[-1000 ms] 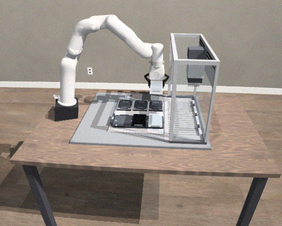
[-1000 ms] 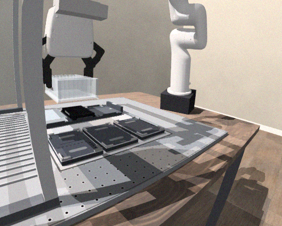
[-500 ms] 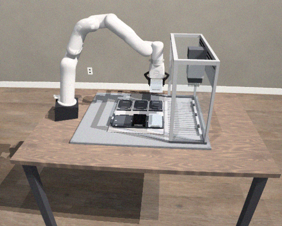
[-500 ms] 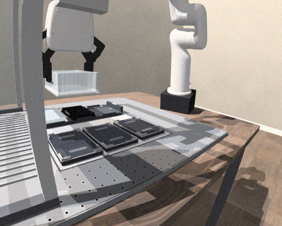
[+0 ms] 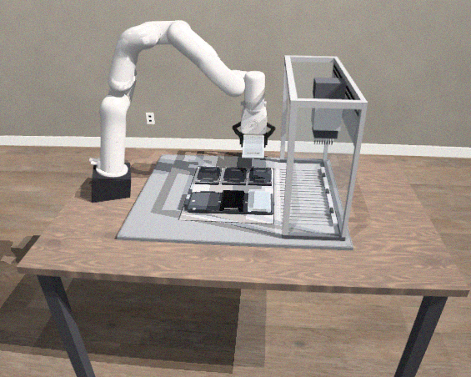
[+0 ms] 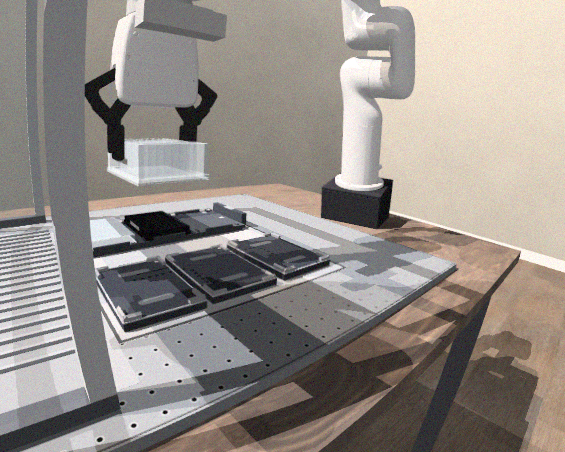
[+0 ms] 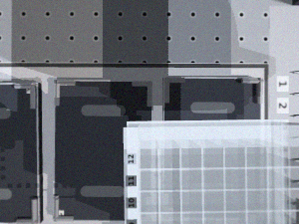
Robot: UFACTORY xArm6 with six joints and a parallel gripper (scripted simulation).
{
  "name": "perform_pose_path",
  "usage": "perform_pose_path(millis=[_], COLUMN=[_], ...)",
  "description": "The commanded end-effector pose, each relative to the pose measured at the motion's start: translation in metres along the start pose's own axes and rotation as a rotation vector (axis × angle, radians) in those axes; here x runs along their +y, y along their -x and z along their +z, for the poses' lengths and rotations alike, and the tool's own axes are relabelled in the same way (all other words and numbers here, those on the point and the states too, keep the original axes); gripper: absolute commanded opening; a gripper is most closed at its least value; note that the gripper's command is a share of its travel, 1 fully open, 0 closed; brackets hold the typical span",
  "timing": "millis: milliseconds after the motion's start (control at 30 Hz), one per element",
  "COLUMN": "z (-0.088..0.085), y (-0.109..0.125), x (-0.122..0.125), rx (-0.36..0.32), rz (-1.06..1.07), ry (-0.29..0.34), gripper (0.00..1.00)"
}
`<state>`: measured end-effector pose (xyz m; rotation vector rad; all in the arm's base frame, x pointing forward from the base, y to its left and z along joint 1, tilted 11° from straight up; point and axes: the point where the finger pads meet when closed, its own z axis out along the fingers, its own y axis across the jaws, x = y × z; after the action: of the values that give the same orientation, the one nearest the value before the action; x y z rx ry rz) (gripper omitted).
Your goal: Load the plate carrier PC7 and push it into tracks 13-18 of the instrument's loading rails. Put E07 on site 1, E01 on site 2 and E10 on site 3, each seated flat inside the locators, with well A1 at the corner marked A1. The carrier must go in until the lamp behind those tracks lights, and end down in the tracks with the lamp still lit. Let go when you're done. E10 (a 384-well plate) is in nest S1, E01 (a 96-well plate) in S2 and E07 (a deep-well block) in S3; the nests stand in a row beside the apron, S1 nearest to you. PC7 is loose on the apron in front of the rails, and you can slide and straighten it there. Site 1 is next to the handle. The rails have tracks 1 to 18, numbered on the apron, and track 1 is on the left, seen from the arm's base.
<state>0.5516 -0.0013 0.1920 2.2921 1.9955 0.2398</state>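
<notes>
The white six-joint arm (image 5: 151, 50) rises from its dark square pedestal (image 5: 97, 193), bends over at the shoulder and reaches down-slope toward the open grey frame of the instrument (image 5: 293, 104), wrist pointing straight down. Its black-fingered gripper (image 6: 153, 137) hangs well above the grey perforated deck plate (image 6: 301, 310), fingers spread almost to their full width and clamped on the two long sides of a translucent, box-shaped deep-well block (image 6: 158, 161) — the block hangs level in the air, clear of everything beneath it.

Below, the row of three dark rectangular nests (image 6: 216, 272) stands with none of them carrying a plate. Beside that row lies the long dark plate carrier (image 5: 230, 202): a black plate (image 5: 232, 200) sits on its middle site, a pale whitish plate (image 5: 260, 200) on the site nearest the rails, and the site at the end toward the arm's base shows only grey.

The exterior view alone shows the gap between block and deck, and the fingers' grip on the block's long sides. The wrist view — looking straight down — shows the block's grid of wells (image 7: 214, 178) with column numbers 10 to 12 along its edge, two nests underneath, and the track labels 1 and 2 (image 7: 282, 95) at the right. The top and exterior views show the ribbed loading rails (image 5: 307, 196) inside the frame.
</notes>
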Motion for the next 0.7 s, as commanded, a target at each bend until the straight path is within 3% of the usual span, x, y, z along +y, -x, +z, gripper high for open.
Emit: perform_pose_path(millis=[0, 667], z=[-0.002, -0.001], y=[0.018, 0.076], x=[-0.016, -0.072], rx=[0.002, 0.002], rz=[-0.001, -0.001], ry=[0.008, 0.008], gripper=[0.0, 0.0])
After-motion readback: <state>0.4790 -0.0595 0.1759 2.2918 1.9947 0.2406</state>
